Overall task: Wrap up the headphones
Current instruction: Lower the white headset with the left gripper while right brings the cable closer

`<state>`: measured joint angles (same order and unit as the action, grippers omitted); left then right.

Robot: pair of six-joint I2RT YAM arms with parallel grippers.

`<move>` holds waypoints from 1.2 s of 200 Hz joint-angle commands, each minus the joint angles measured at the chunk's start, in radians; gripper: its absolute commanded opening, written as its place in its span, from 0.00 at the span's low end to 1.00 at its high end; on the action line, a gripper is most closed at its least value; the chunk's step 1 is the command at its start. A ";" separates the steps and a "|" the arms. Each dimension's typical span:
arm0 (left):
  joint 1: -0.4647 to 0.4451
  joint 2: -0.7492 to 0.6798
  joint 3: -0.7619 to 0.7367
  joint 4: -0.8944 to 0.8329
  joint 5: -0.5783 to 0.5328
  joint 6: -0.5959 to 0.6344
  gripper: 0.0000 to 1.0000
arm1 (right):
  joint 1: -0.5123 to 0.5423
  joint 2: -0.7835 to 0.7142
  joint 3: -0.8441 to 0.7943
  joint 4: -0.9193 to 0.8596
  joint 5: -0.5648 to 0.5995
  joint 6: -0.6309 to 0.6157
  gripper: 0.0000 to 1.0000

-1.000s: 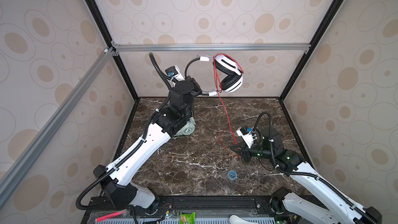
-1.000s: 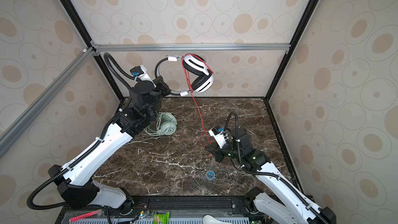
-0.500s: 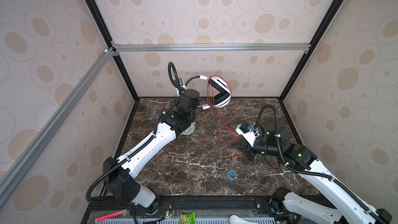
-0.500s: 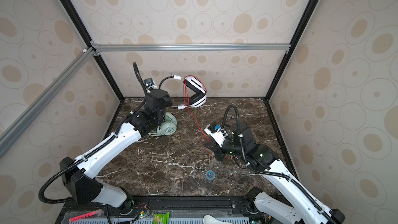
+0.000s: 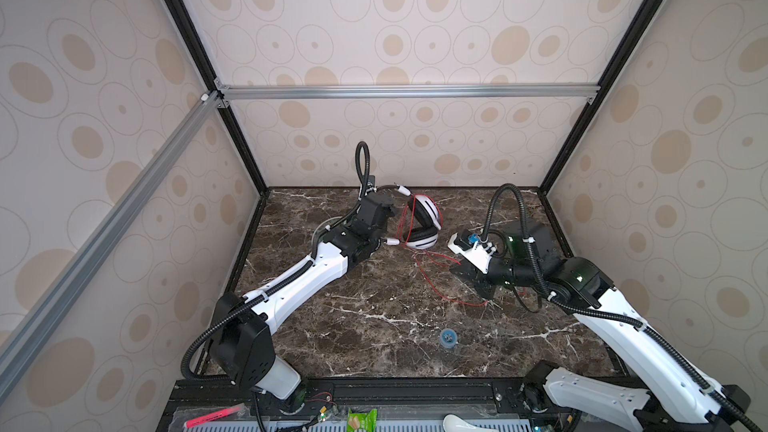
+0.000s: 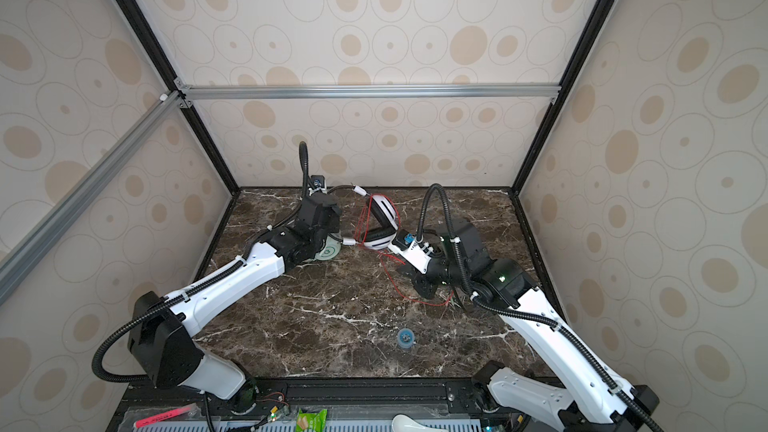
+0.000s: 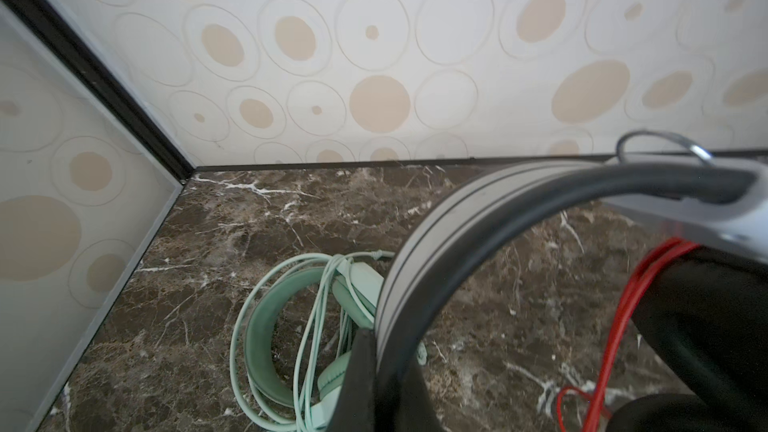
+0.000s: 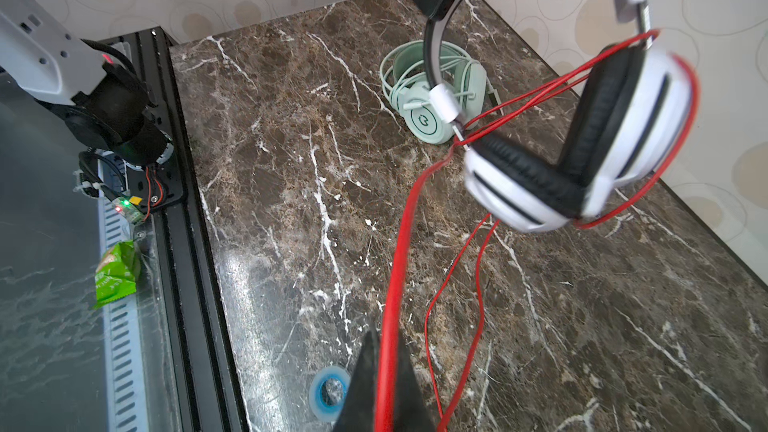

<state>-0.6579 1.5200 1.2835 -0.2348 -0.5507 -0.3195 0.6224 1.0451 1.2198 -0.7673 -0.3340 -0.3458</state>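
Jaws of the left gripper clamp the smooth curved headband of the white-and-black headset, lowered from high up to over the marble table; right gripper pinches its thin red cord, now slack, so winding looks unfinished; wrapped mint headset lies beyond the left jaws

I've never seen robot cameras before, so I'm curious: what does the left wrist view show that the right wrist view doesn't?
Only the left wrist view shows the booth's back corner post.

Only the right wrist view shows the right gripper shut on the red cord, a blue ring and a green packet.

Both show the left gripper shut on the white headset, the mint headset, the red cord and the marble table.
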 commanded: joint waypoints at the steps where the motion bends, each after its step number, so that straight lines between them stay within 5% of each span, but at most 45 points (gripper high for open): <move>1: -0.019 -0.054 -0.005 0.007 0.123 0.083 0.00 | 0.006 0.026 0.051 -0.017 0.035 -0.027 0.00; 91: -0.078 -0.135 -0.077 -0.096 0.287 0.137 0.00 | -0.047 0.175 0.142 -0.021 0.217 0.065 0.00; 152: -0.090 -0.194 -0.107 -0.109 0.397 0.119 0.00 | -0.251 0.194 0.124 0.041 0.044 0.230 0.00; 240: -0.101 -0.242 -0.114 -0.117 0.579 0.091 0.00 | -0.295 0.179 0.054 0.078 -0.002 0.282 0.02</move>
<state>-0.7464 1.3121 1.1515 -0.3798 -0.0597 -0.1963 0.3344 1.2415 1.2881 -0.7166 -0.3157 -0.0860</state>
